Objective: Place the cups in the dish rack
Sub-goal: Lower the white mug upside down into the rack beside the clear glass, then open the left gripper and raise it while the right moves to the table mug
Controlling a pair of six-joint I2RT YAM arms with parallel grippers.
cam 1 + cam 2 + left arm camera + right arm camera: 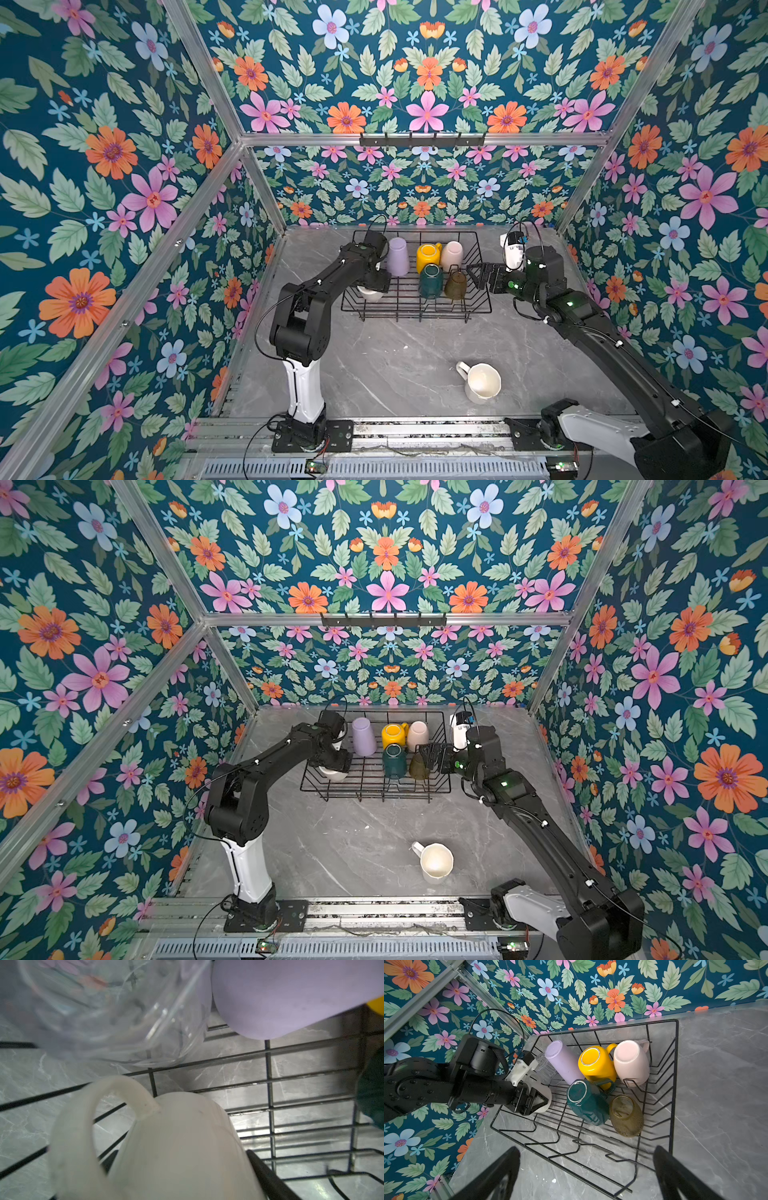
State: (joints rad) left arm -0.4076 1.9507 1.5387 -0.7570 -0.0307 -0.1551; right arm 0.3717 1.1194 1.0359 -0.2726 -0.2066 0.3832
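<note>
One table [395, 365] carries the dish rack [674, 1084], whose wire floor seats six cups [596, 1064] bases up for draining. The left hand [539, 1102] is clamped on an inverted white mug [176, 1147] at the rack's left end, apparently to seat it likewise. The right hand [586, 1151] hangs beside the rack's right wall, jaws apart and empty, free for the remaining mug [482, 382], which stands upright on the table, well apart.

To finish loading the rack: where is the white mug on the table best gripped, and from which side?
Grip the white mug by its rim wall, from above, with one finger inside the open mouth. It stands mouth-up and its handle points far-left, so the right-hand wall is free, probably easiest for the right gripper.
</note>
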